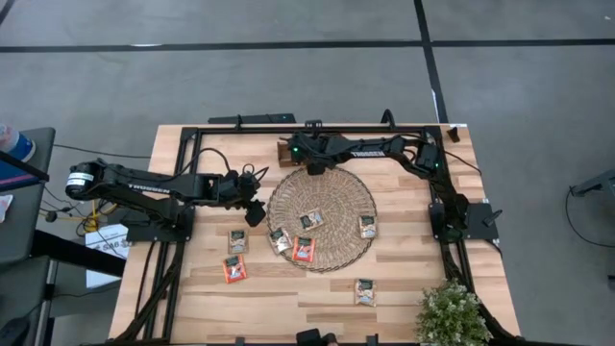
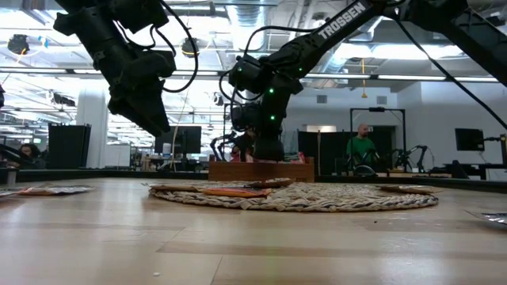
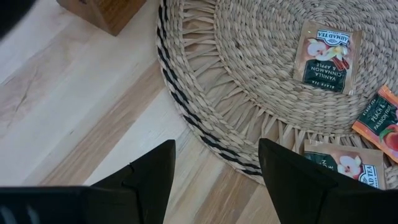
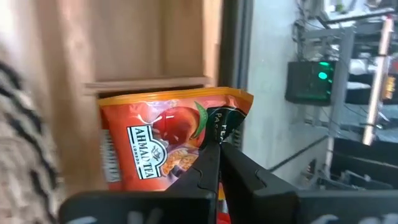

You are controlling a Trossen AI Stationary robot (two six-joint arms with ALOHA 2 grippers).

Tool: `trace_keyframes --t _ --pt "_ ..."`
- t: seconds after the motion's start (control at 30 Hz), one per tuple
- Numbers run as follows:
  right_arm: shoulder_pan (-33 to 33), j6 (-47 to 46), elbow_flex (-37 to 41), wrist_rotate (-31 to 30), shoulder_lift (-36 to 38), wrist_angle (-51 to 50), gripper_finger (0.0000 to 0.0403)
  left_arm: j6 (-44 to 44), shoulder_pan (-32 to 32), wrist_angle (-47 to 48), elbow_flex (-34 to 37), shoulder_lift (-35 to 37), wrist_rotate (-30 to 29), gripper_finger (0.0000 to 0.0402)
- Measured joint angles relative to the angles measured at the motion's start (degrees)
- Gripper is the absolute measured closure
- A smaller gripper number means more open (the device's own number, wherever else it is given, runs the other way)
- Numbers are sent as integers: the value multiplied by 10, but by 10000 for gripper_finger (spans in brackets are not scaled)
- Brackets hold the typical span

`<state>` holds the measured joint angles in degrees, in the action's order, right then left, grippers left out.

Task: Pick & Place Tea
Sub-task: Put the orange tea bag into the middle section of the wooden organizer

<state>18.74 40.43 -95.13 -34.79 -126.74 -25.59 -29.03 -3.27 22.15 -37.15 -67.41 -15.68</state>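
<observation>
The right gripper, pinched on one red square tea sachet, sits over the brown wooden compartment tray at upper centre, delivery apparently under way. The left gripper, jaws apart and empty, hovers at the left edge of the round woven straw mat; judged early, several sachets remain on mat and pale wooden table

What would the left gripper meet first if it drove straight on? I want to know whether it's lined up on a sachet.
Probably the woven mat's edge, not a sachet; the open left gripper frames mat rim and bare table.
</observation>
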Motion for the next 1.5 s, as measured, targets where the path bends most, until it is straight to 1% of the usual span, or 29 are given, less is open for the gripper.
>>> trace_keyframes --t 0.27,0.43,0.63,0.73,0.87,1.0,1.1,1.17,1.23,1.3,1.37,1.43,1.5 --pt "0 0 0 3 0 -1 337 0 0 0 0 0 0 179" --pt "0 -18 0 -8 0 -10 311 0 0 0 0 0 0 179" --pt "-3 -35 -1 -45 17 -22 295 -1 0 0 0 0 0 179" --pt "-8 -53 -2 -49 40 -30 293 -1 0 -1 0 0 0 179" --pt "-15 -97 -1 -66 89 -71 294 -3 0 -3 0 0 7 179" --pt "-19 -181 -1 -74 157 -174 294 -18 0 -5 0 0 19 179" --pt "-19 -290 -1 -68 209 -283 294 -31 0 -4 0 0 20 179" --pt "-19 -370 0 -42 245 -358 294 -37 0 -3 0 0 25 179" --pt "-21 -427 0 4 277 -419 294 -37 0 -3 0 0 33 179" --pt "-29 -454 0 52 307 -470 294 -37 0 -3 0 0 36 179" --pt "-46 -476 0 81 335 -498 294 -38 0 -4 0 0 45 179" --pt "-66 -486 1 89 362 -520 294 -38 0 -5 0 0 55 179" --pt "-90 -495 13 89 392 -516 294 -40 0 -4 0 0 68 179"
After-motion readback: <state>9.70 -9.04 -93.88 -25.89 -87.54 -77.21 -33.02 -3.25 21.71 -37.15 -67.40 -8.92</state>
